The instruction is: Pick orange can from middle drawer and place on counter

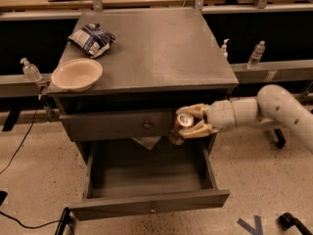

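My gripper [191,121] reaches in from the right on a white arm and is shut on the orange can [179,128]. The can is tilted, its silver top facing up toward the camera, and hangs above the right rear part of the open middle drawer [146,207], in front of the closed top drawer front. The drawer tray looks empty apart from a pale paper scrap [145,142] at its back. The grey counter [161,48] lies above and behind the can.
On the counter's left stand a cream bowl [77,74] and a blue-white crumpled bag [91,38]. Clear bottles [255,54] and a pump bottle [31,71] sit on the benches at the sides. Cables run over the floor at left.
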Motion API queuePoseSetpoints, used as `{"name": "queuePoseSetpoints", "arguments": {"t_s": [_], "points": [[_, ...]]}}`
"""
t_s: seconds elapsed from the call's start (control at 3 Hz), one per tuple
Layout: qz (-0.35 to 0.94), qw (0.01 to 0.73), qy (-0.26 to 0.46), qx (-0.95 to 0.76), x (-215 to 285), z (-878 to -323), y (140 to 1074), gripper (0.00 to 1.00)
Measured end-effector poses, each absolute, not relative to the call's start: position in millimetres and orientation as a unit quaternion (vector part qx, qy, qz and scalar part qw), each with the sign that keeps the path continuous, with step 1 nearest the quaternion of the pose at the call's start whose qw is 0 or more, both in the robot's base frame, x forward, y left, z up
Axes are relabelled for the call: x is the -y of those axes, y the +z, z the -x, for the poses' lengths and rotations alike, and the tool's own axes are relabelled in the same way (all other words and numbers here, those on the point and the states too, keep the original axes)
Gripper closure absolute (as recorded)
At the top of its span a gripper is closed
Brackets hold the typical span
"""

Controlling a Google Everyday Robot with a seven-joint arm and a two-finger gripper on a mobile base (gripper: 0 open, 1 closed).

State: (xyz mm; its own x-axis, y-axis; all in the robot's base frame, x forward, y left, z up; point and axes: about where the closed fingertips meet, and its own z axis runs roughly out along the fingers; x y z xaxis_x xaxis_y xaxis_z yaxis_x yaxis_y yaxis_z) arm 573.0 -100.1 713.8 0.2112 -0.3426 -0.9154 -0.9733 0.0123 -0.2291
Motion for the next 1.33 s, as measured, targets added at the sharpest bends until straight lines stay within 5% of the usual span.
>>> {"name": "queuePoseSetpoints", "arguments": {"t_s": [1.33], "points": [[0.688,0.474,0.398,-0.379,87.5,-577.1,907.1,1.00]]}}
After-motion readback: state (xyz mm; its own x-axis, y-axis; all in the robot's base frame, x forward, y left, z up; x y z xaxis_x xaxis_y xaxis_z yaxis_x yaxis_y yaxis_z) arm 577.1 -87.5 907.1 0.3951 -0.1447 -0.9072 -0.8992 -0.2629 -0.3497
